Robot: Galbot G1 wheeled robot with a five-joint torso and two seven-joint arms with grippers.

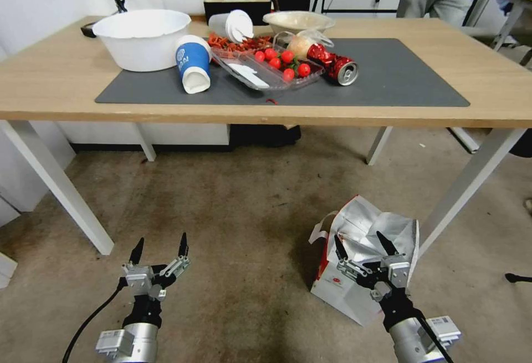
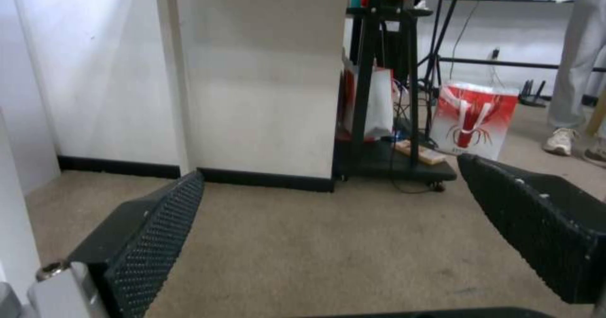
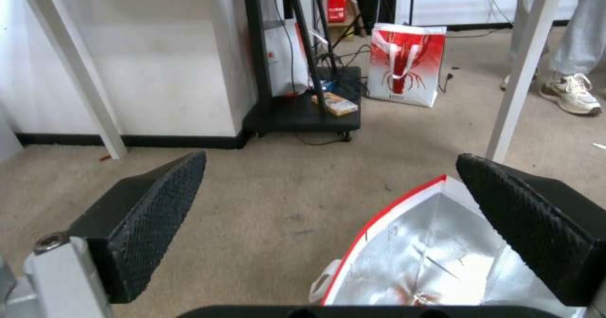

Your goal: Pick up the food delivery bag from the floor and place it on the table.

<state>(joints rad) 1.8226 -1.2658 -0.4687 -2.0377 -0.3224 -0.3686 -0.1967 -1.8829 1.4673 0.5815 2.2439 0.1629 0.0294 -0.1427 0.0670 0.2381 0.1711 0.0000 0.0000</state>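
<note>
Right pincer (image 1: 364, 244) hangs spread wide over the bag (image 1: 354, 274) on the floor (image 1: 233, 213), ready to grab; left pincer (image 1: 159, 244) waits, spread too.

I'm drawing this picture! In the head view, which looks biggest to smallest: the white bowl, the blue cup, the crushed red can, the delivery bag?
1. Food delivery bag, though it is nearer the camera, so this is unsure.
2. White bowl.
3. Blue cup.
4. Crushed red can, though it looks close in size to the cup.
</note>
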